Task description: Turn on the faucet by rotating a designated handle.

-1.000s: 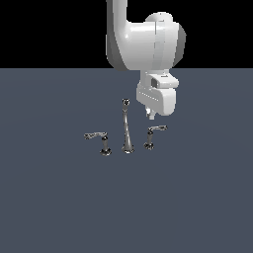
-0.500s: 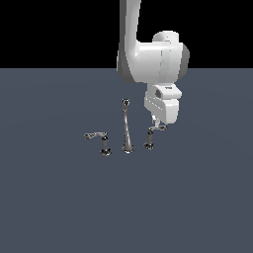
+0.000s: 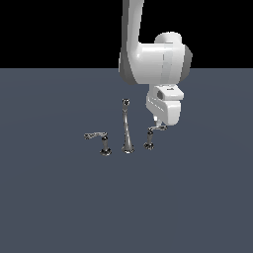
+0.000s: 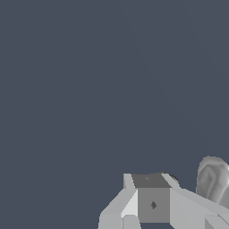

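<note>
I've got the gripper [image 3: 159, 123] at the short-levered handle [image 3: 154, 131]; finger spread I can't tell. I'd push sideways on the lever's end, clear of the spout [image 3: 126, 126].

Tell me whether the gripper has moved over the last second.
Yes. Measured against the tall tapering chrome spout, the gripper has dropped lower, down to the short chrome lever handle on the exterior view's right.
</note>
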Robot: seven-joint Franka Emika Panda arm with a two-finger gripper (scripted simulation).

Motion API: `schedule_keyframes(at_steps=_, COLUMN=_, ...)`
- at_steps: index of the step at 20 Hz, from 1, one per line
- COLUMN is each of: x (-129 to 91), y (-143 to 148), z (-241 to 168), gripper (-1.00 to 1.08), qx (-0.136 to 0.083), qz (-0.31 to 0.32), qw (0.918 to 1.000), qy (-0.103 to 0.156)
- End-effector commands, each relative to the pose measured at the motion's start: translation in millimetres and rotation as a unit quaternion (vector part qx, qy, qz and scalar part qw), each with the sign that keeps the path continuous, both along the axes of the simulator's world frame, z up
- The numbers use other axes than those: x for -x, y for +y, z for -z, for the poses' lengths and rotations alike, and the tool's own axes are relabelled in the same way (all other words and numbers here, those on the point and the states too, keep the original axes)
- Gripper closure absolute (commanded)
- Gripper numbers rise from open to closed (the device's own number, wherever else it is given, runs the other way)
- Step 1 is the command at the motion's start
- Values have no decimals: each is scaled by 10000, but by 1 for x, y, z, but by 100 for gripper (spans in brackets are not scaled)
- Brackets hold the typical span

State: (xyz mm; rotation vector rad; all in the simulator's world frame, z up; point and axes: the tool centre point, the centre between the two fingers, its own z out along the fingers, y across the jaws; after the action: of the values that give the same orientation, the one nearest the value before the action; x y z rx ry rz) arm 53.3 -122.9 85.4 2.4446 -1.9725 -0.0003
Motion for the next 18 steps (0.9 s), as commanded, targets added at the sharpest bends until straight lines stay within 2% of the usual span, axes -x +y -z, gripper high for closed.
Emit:
schedule_keyframes(at_steps=1, x=7, y=-6, z=0, gripper=108, qx=1, qz=6, qw=10000, qy=0)
schedule_keyframes(at_steps=9, x=33, y=-24, z=0, gripper=108, qx=0, qz=8, qw=10000, qy=-1)
schedule_keyframes(at_steps=10, x=33, y=-24, z=0, gripper=108, qx=0, qz=8, qw=10000, qy=-1)
schedule_keyframes(at_steps=11, x=24, y=-15, z=-1, gripper=108, qx=-10, qz=-49, qw=10000, qy=-59)
schedule_keyframes(at_steps=18, x=47, y=-16, z=0, gripper=108, qx=-6, qz=-25, qw=10000, qy=-37)
